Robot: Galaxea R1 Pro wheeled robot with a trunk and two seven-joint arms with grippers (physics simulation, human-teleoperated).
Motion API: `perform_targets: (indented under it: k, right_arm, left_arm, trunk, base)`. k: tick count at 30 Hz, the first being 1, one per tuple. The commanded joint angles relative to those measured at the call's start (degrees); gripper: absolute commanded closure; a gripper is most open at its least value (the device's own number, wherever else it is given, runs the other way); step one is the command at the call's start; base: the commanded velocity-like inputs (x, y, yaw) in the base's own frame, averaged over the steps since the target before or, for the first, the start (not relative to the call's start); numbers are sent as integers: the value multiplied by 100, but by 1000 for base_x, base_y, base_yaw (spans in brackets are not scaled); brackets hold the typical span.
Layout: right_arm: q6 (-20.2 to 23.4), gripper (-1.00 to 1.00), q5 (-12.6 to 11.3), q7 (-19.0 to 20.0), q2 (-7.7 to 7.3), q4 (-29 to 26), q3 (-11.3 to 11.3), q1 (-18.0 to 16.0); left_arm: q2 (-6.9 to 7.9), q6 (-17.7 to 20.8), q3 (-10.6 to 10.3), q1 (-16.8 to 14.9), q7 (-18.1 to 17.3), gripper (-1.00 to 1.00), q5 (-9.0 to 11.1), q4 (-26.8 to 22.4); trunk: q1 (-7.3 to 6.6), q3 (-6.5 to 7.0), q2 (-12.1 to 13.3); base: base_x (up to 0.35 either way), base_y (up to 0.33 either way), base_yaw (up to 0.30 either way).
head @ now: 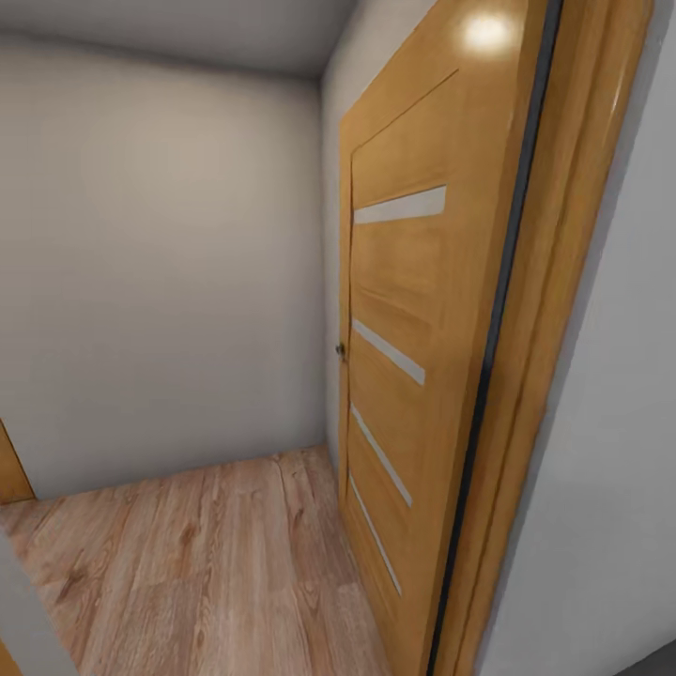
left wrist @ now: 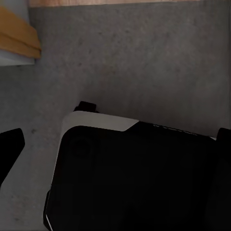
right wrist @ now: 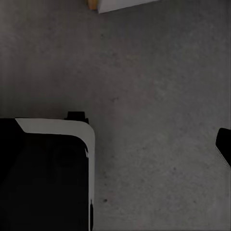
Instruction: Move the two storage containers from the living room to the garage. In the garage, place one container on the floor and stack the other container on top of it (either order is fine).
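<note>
The two storage containers are out of view. In the left wrist view my left gripper (left wrist: 115,144) is open over the dark grey concrete floor (left wrist: 144,62), with one black fingertip (left wrist: 10,147) at each side edge and nothing between them. My right gripper (right wrist: 115,144) also hangs open and empty above the concrete floor (right wrist: 154,96); one of its fingertips (right wrist: 224,144) shows at the frame's edge. Under both grippers lies my own black base with its white rim (left wrist: 98,120).
The head view looks into a short hallway with a light wood-plank floor (head: 197,563) and grey walls (head: 160,282). An open wooden door (head: 413,357) with pale glass slats stands close on the right, its frame (head: 554,329) beside it. A threshold and wooden door frame (left wrist: 17,38) lie close by my base.
</note>
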Motion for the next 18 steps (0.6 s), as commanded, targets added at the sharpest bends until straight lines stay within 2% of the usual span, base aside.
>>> perform_targets:
  k: [1, 15, 18]
  right_arm:
    - [-34, -100, -57, -3, 2, 18, 49, -5]
    - [-29, -100, -63, -7, -2, 18, 52, -5]
    - [-26, -100, -63, -11, -2, 18, 51, -5]
  left_arm:
    - [-2, 1, 30, -1, 13, -100, 19, 0]
    - [-2, 1, 29, -1, 13, -100, 19, 0]
    - [-2, 1, 26, -1, 13, -100, 19, 0]
  trunk:
    - [5, -2, -3]
    - [5, -2, -3]
    - [5, -2, -3]
  base:
    - [324, 0, 1]
    - [320, 0, 1]
    - [125, 0, 159]
